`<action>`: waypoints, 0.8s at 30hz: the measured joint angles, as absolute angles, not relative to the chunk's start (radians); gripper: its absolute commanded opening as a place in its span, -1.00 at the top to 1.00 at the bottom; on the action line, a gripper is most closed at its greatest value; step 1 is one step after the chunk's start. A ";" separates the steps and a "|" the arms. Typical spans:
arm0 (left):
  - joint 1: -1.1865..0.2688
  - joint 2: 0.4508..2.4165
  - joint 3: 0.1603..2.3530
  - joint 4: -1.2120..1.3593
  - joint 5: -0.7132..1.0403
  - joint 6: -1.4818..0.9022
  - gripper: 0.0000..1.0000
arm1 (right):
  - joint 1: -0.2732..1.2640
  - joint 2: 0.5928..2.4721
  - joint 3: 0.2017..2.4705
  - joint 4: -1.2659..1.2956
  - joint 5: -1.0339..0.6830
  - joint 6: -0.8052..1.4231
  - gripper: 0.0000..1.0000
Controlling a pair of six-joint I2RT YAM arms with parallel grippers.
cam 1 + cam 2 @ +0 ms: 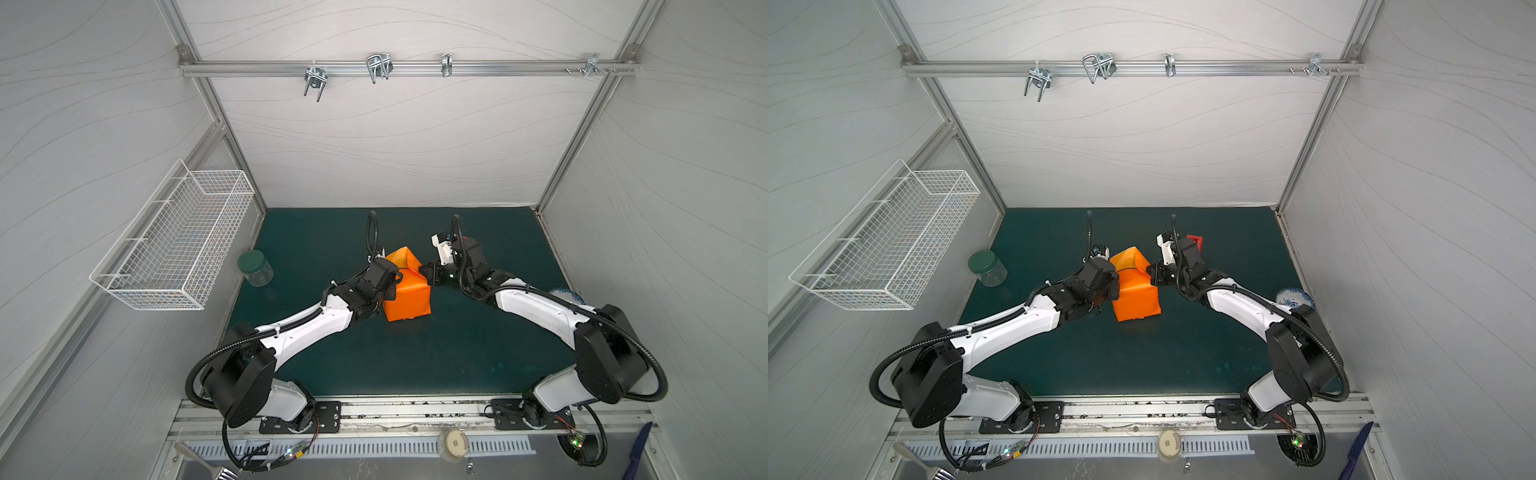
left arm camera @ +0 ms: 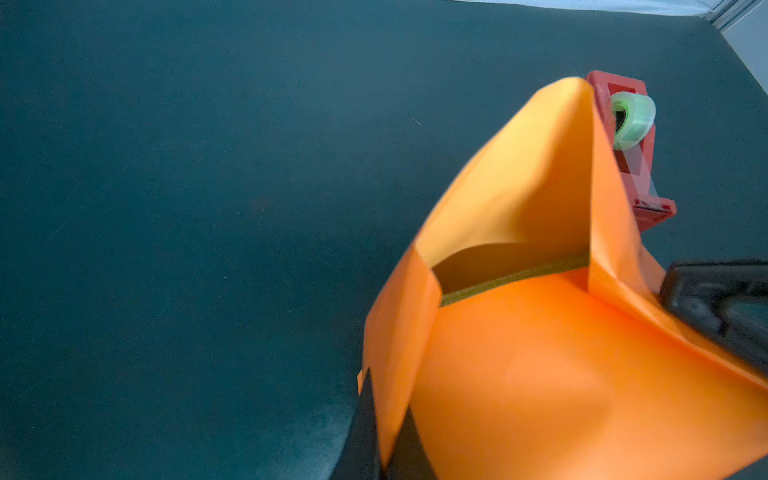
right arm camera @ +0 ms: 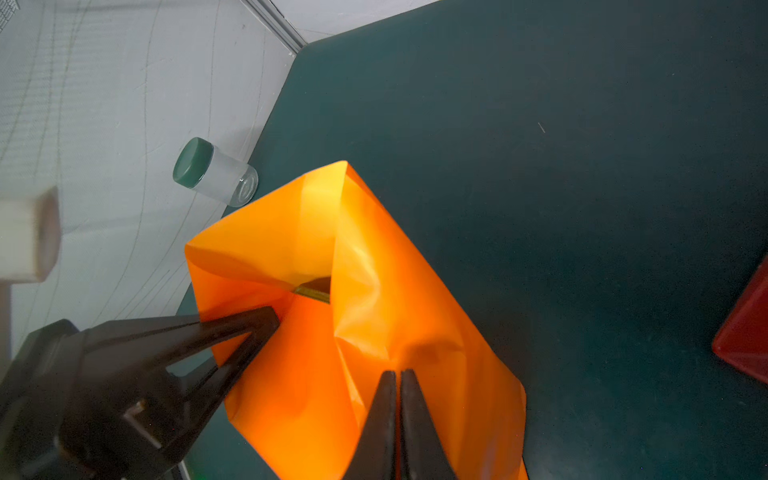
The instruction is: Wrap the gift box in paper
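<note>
The paper (image 1: 407, 297) (image 1: 1138, 299) is bright orange and folded around the gift box in the middle of the green mat. Only an olive edge of the gift box (image 2: 515, 276) (image 3: 313, 293) shows inside the open end, where the flaps stand up. My left gripper (image 1: 397, 276) (image 2: 388, 449) is at the parcel's left side, shut on a strip of paper. My right gripper (image 1: 424, 270) (image 3: 401, 374) is at the parcel's right top edge. Its jaws are pressed together with a thin line of orange between them. The left gripper (image 3: 272, 318) also shows in the right wrist view.
A red tape dispenser (image 2: 640, 174) (image 1: 1196, 240) stands just behind the parcel, near the right wrist. A green-lidded clear jar (image 1: 255, 268) (image 3: 214, 172) sits at the mat's left edge. A white wire basket (image 1: 174, 241) hangs on the left wall. A blue-and-white bowl (image 1: 1295, 297) lies at the right.
</note>
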State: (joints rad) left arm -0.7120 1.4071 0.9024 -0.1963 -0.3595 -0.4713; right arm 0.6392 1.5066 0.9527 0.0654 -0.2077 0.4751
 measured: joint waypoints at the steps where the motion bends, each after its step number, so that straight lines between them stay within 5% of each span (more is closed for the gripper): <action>1: -0.712 1.407 0.902 -0.196 -0.360 -0.471 1.00 | 0.643 1.512 0.956 0.065 -0.203 0.475 0.83; 13: -0.712 1.407 0.902 -0.196 -0.359 -0.471 0.95 | 0.680 1.540 0.966 0.062 -0.148 0.454 0.84; 18: -0.712 1.407 0.905 -0.197 -0.350 -0.479 0.55 | 0.683 1.540 0.950 0.067 -0.135 0.452 0.85; 24: -0.713 1.407 0.908 -0.189 -0.297 -0.507 -0.22 | 0.683 1.517 0.896 0.130 -0.135 0.453 0.87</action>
